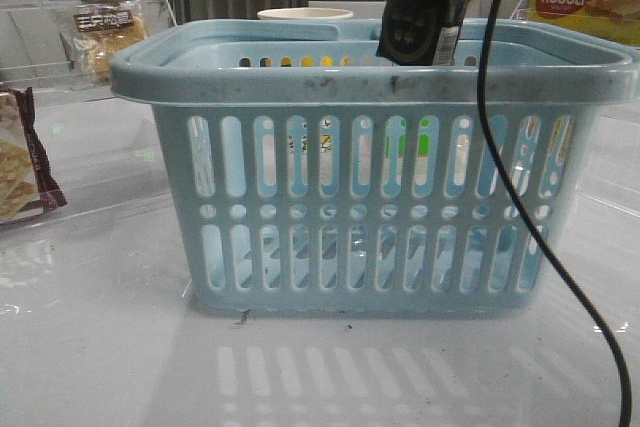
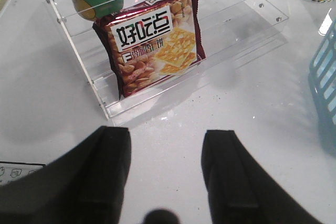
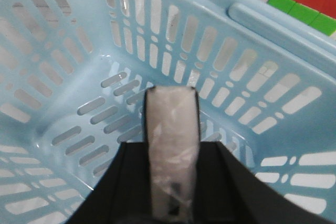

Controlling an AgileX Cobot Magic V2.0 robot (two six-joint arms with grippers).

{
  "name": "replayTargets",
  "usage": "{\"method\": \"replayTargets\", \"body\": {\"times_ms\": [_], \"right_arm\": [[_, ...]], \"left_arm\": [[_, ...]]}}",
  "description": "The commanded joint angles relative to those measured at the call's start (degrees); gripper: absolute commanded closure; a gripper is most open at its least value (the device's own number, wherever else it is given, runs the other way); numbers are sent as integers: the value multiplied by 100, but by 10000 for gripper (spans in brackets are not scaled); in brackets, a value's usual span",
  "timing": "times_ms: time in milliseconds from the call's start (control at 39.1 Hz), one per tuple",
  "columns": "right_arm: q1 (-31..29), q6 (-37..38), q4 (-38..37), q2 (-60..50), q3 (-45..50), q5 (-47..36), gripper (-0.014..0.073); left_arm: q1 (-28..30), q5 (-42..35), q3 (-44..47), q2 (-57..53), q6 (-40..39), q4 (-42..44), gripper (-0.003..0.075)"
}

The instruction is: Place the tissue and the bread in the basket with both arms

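The right gripper (image 3: 172,182), clenched on the small black-edged tissue packet (image 3: 172,150), hangs over the large pale blue slotted plastic basket (image 1: 250,67); it should lower past the thick rim toward the bare floor before letting go. The left gripper (image 2: 165,182) hangs released above the white bench (image 2: 252,103), the clear-bagged golden bread (image 1: 108,35) well behind the basket.

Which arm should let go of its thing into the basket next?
The right arm. Its claw is shut on the tissue right over the basket, so it likely only needs to open. The left claw is open and empty, over bare table near a cracker packet.
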Motion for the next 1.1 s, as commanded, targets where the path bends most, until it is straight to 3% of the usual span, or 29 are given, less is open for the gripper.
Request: {"method": "replayTargets", "body": {"times_ms": [0,282,333,666,1075], "right_arm": [[-10,-30,-24,-141,-148,-491,323],[-10,-30,-28,-134,-148,-594,-6],[-10,-30,-28,-134,-148,-581,-31],[-10,-30,-28,-417,-147,-511,-31],[-10,-30,-144,-2418,957,-140,-31]], "left_arm": [[-43,-389,-194,40,-42,-28,342],[-43,-389,-194,40,-42,-28,342],[-43,-389,-194,40,-42,-28,342],[-43,-389,-194,40,-42,-28,342],[-43,-389,-194,40,-42,-28,342]]}}
